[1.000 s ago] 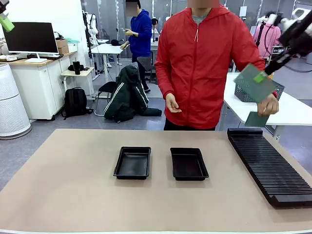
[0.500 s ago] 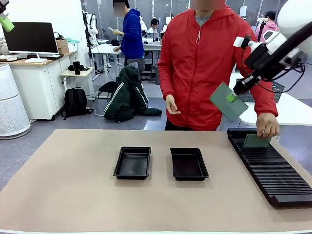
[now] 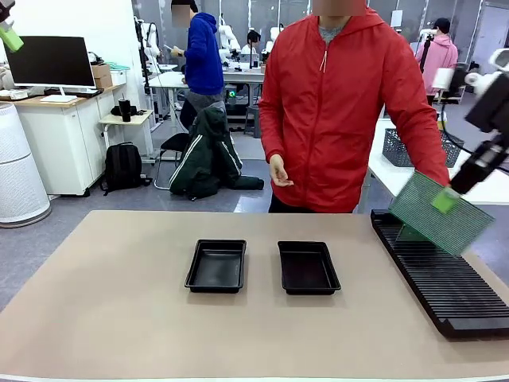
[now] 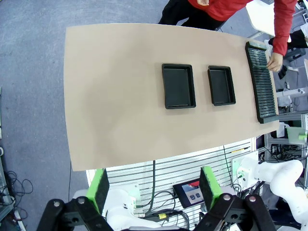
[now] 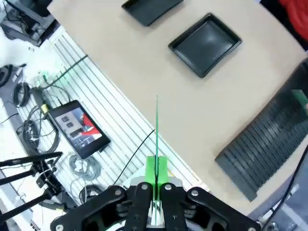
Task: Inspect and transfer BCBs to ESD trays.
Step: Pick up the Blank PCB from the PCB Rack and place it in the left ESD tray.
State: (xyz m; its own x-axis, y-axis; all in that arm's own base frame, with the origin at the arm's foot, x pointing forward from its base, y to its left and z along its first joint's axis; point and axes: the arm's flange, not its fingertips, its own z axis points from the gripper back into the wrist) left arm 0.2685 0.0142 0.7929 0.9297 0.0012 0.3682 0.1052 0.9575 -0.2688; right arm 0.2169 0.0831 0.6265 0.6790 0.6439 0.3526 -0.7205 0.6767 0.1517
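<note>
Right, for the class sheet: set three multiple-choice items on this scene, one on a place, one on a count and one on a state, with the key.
1. Where on the table does the long ribbed rack lie?
A) along the robot's right side
B) in the middle
C) along the robot's left side

2. How many black trays lie on the table?
A) one
B) two
C) four

3. The robot's right hand is:
A) open and empty
B) shut on a green board
C) shut on a tray

Key:
1 A, the front view shows the rack running down the right side.
2 B, two sit side by side mid-table.
3 B, its fingers pinch the board, holding it in the air.
</note>
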